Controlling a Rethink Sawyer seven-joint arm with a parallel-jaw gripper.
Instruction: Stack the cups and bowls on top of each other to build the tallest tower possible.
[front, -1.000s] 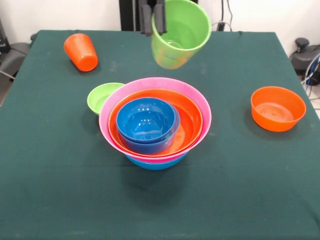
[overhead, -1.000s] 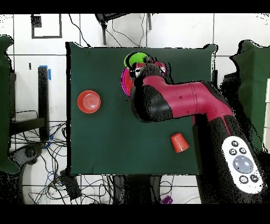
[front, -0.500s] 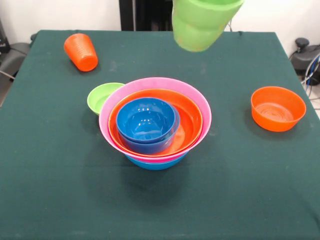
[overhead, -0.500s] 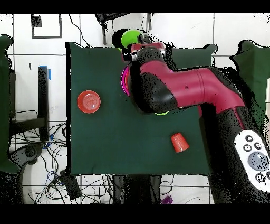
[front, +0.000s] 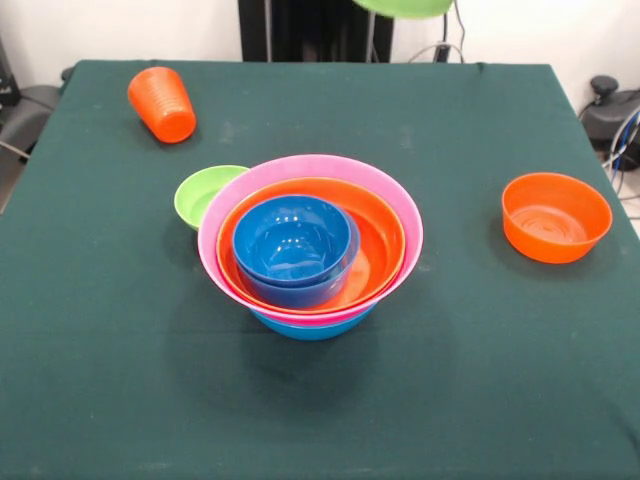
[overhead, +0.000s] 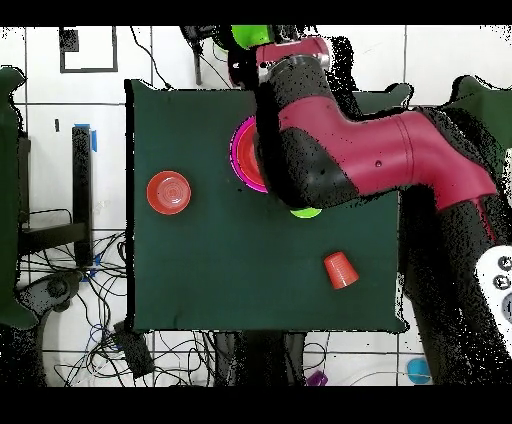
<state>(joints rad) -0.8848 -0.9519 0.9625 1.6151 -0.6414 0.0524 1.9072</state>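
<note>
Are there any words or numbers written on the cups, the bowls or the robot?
No readable text anywhere.
Orange cup: plain ribs, no writing.
Bowls in the tower, the small green bowl and the orange bowl: plain plastic, no labels.
Robot arm: no lettering shows.
Green cup: only a sliver shows, nothing to read.

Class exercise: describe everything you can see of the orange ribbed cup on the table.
The orange ribbed cup looks like glossy plastic, with fine horizontal ridges round its tapering wall. In the front view it leans on the green tablecloth near a far corner, its mouth hidden. In the overhead view it lies alone near an edge. Nothing touches it except the cloth.
</note>
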